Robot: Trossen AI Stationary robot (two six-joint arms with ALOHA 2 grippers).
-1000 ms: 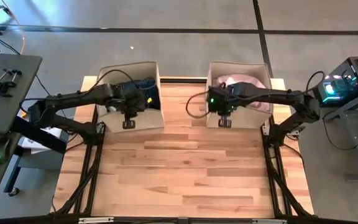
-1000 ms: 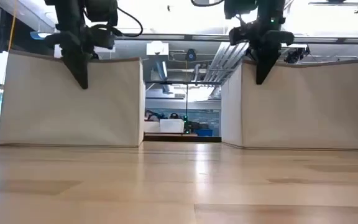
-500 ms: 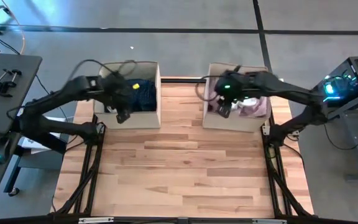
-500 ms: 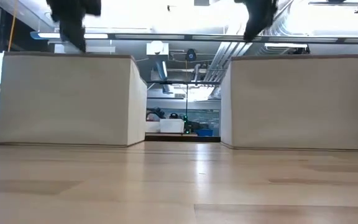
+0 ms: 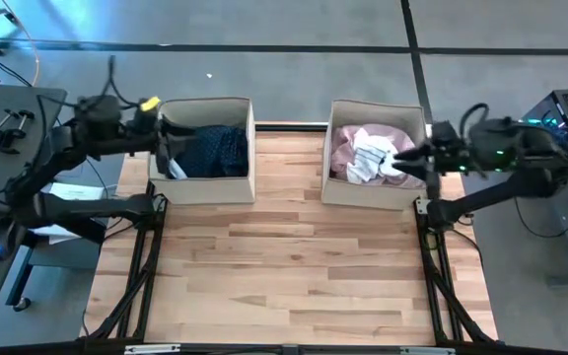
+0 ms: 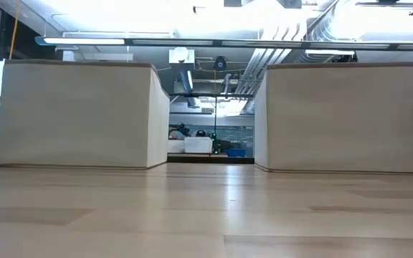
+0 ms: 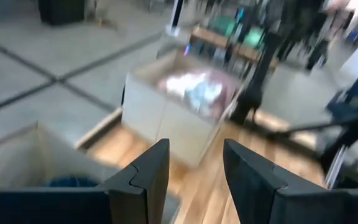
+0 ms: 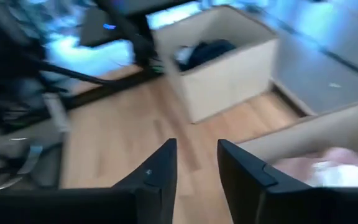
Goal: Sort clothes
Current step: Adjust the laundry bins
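Observation:
Two beige fabric boxes stand at the table's far edge. The left box (image 5: 249,148) holds dark navy clothes (image 5: 215,150). In the right box (image 5: 325,158) lie a pink garment (image 5: 348,148) and a white cloth (image 5: 373,158). My left gripper (image 5: 171,163) hangs open above the left box's left wall; its wrist view shows nothing between the fingers (image 7: 194,149). My right gripper (image 5: 407,160) is open over the right box's right side, also with nothing between its fingers (image 8: 196,146). The low view shows only the boxes' near walls (image 6: 77,115) (image 6: 343,115); both grippers are above its frame.
Bare wooden table top (image 5: 284,266) stretches from the boxes to the near edge. A grey side table (image 5: 8,128) stands off the left edge and equipment (image 5: 560,118) off the right. There is a gap (image 6: 210,143) between the two boxes.
Both grippers have risen from the boxes' near walls and out of the low view. The left has drawn back toward the table's left edge, the right toward the right edge, each tipping from pointing down to nearly level.

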